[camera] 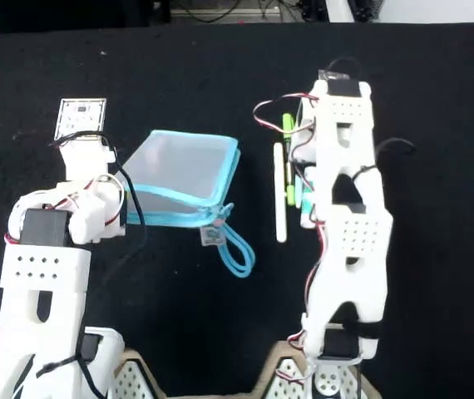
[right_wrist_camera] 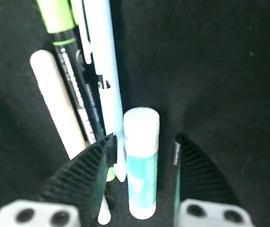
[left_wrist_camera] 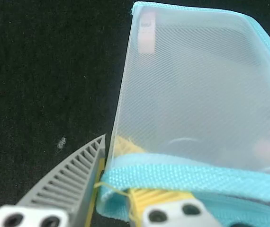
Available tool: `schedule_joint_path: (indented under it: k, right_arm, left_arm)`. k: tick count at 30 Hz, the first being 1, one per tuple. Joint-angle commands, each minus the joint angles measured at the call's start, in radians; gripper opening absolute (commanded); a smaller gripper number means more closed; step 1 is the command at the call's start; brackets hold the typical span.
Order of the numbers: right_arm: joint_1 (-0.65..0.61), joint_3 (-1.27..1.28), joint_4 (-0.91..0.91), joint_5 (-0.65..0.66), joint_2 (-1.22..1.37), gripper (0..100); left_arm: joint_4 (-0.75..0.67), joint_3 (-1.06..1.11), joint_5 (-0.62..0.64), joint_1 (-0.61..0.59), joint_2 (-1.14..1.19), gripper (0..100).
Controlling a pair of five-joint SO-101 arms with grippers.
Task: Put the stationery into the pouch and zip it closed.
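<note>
A clear mesh pouch (camera: pixel 183 170) with turquoise trim lies left of centre in the high view on the black counter (camera: pixel 179 75). Its turquoise wrist loop (camera: pixel 239 251) trails toward the lower middle of the frame. The left pincer (left_wrist_camera: pixel 111 156) sits at the pouch's lower-left corner. It is closed down on that corner: in the left wrist view the grey finger (left_wrist_camera: pixel 73 184) presses against the outside edge, and a yellow pad shows through the mesh on the other side.

The stationery lies in a tight row right of centre in the high view, well apart from the pouch and partly under the right arm. The right wrist view shows a white pen (right_wrist_camera: pixel 54 94), a green-capped highlighter (right_wrist_camera: pixel 68 66), a pale blue pen (right_wrist_camera: pixel 99 71) and a glue stick (right_wrist_camera: pixel 142 161) with a teal label. The right pincer (right_wrist_camera: pixel 143 142) is about half open. Its two black fingers stand on either side of the glue stick, with a gap showing on the side away from the pens.
</note>
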Motion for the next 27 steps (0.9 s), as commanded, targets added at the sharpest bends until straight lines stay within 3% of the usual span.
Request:
schedule_joint_path:
  k: [1, 6, 17, 27]
  right_arm:
    - [0.003, -0.139, 0.063, 0.051, 0.047, 16.8]
    - [0.011, -0.240, 0.069, 0.074, 0.114, 0.6]
    - [0.037, -0.306, 0.063, 0.078, 0.079, 1.1]
    - [0.130, -0.323, -0.117, 0.080, 0.122, 1.1]
  left_arm:
    - [-0.014, -0.004, 0.005, -0.015, 0.011, 3]
    - [-0.012, -0.004, 0.005, -0.015, 0.011, 3]
    - [-0.012, -0.004, 0.005, -0.015, 0.011, 3]
    - [-0.014, -0.004, 0.005, -0.015, 0.011, 3]
